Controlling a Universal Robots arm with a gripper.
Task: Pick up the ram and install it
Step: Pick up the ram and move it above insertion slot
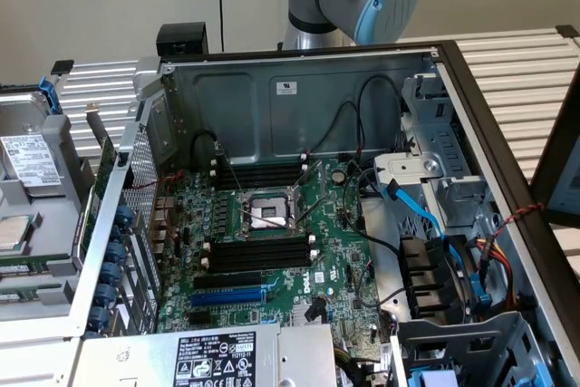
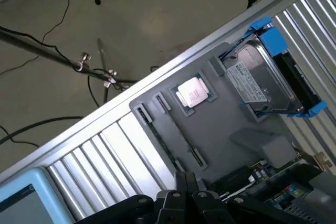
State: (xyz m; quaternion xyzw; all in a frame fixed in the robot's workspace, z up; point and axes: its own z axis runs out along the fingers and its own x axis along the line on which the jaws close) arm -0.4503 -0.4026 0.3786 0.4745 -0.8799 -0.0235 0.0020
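The ram point(image 1: 32, 266) looks like a thin green strip standing on edge in a long holder of the grey tray point(image 1: 54, 215), at the exterior view's left beside the open computer case. In the wrist view the same thin strip point(image 2: 169, 134) runs between two grey end holders on the tray point(image 2: 220, 129). My gripper point(image 2: 185, 192) hovers high above the tray, well apart from the ram. Its black fingers point(image 2: 178, 184) are pressed together with nothing between them. On the motherboard point(image 1: 335, 251), empty black memory slots point(image 1: 258, 254) lie on both sides of the processor socket point(image 1: 268, 213).
A processor chip point(image 2: 192, 92) and a hard drive in a blue caddy point(image 2: 262, 80) also sit on the tray. A blue expansion slot point(image 1: 227, 297), loose cables point(image 1: 399, 192) and drive bays point(image 1: 435, 278) crowd the case. Ribbed metal table point(image 1: 517, 70) surrounds it.
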